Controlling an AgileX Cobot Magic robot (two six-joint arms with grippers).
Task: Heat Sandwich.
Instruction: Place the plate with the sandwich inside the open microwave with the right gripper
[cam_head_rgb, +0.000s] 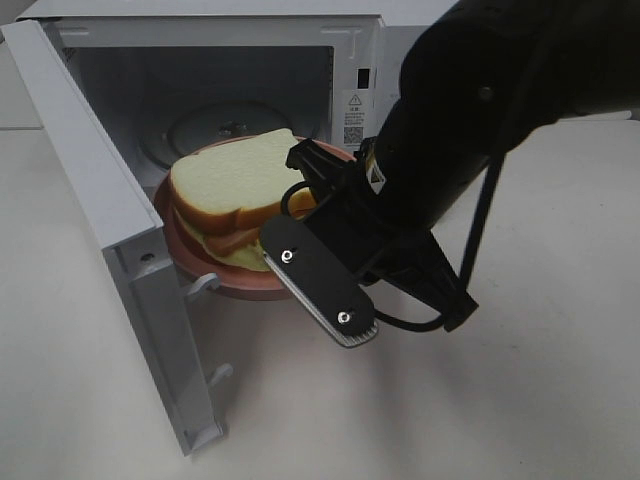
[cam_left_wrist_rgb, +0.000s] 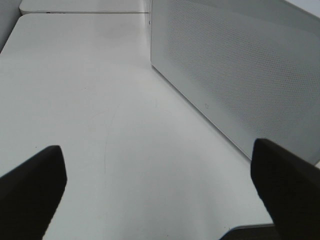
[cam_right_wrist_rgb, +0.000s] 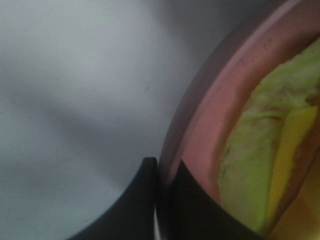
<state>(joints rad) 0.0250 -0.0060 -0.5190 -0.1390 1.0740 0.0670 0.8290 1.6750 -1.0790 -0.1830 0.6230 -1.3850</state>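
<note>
Here the right gripper (cam_right_wrist_rgb: 165, 172) has its jaws pinched on the rim of the pink plate (cam_head_rgb: 235, 288). The sandwich (cam_head_rgb: 235, 185) lies on it at the mouth of the open microwave (cam_head_rgb: 350, 60). The left gripper (cam_left_wrist_rgb: 157, 170) hangs wide open above the counter (cam_left_wrist_rgb: 100, 100).

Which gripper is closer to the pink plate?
Right. The right gripper pinches the rim of the plate; the left gripper hangs open beside a perforated white panel, plate nowhere in its view.

sandwich (cam_head_rgb: 238, 180): pale bread, golden-brown crust, yellow-green filling | plate (cam_head_rgb: 232, 286): pink | microwave (cam_head_rgb: 90, 170): white | right end effector (cam_right_wrist_rgb: 164, 168): black
</note>
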